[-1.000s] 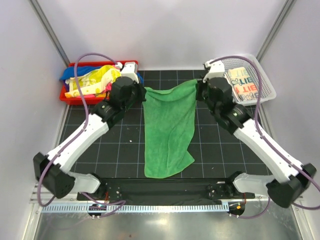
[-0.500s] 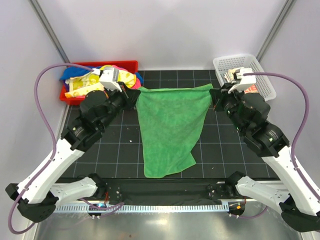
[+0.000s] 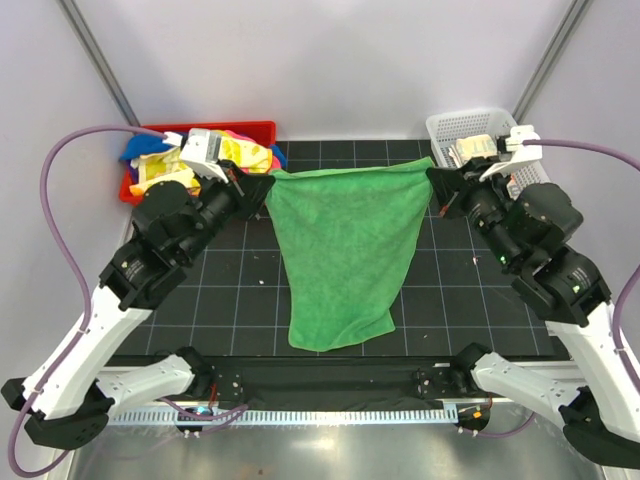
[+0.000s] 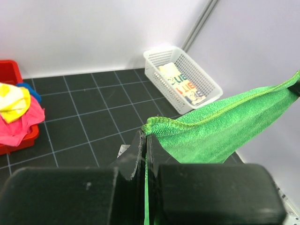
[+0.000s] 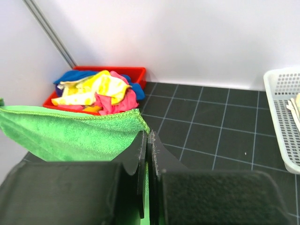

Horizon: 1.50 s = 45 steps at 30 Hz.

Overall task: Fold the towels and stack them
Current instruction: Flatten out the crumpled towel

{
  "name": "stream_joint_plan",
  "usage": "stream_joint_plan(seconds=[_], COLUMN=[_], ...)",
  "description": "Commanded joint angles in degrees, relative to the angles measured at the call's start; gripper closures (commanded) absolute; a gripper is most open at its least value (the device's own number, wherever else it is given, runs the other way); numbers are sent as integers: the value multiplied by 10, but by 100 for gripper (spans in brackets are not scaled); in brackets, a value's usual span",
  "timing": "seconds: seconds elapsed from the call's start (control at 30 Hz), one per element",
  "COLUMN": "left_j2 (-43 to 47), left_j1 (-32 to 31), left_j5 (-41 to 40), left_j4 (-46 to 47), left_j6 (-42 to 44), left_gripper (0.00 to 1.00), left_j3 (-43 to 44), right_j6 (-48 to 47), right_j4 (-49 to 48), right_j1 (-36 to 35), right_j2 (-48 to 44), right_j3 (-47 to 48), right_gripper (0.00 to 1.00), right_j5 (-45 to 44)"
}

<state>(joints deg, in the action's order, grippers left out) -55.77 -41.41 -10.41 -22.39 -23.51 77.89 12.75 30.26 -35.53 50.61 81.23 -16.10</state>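
**While both arms pinch its top corners, a green towel hangs spread over the bench**

Where the two arms reach toward the far side, a plain green terry towel (image 3: 345, 255) is stretched between them, its top hem pulled into a nearly straight line well above the black gridded bench (image 3: 240, 290). The left end effector (image 3: 268, 187) is clamped tight on the towel's top left corner; its wrist view shows the fingers pressed together with the stitched hem caught between them. The right end effector (image 3: 432, 180) grips the top right corner the same way, fingers closed flat on the cloth.

From that hem the towel drops and narrows toward the near edge of the bench, its lower end close to the arm bases. Whether that end rests on the bench or hangs just above it cannot be told.

At the far left corner stands a red plastic tray (image 3: 262, 130) holding a heap of loose towels (image 3: 215, 150) in yellow, pink and blue. At the far right corner sits a white mesh basket (image 3: 470, 115) with a folded cream towel (image 3: 475, 150) printed with coloured letters lying inside it.
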Motion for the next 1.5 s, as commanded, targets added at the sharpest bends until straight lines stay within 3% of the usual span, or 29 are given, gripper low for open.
stream_joint_plan(seconds=[0.0,1.0,1.23,1.47], left_j2=[11,8,-14,-112], left_j1=[-1,-2,-1,18], left_j5=[19,8,-28,-75], left_j4=[1,-26,-3,53], left_j6=[7,0,17,60], left_gripper=[100,100,100,100], left_j3=[38,112,86,85], right_j6=[3,-4,-26,-86], right_j4=[1,16,-20,-109], right_j1=[-2,-2,-2,-1], right_j2=[-8,-23,-13,75], right_j3=[39,101,52,-7], right_gripper=[99,99,99,99], right_j5=[13,29,-23,-120])
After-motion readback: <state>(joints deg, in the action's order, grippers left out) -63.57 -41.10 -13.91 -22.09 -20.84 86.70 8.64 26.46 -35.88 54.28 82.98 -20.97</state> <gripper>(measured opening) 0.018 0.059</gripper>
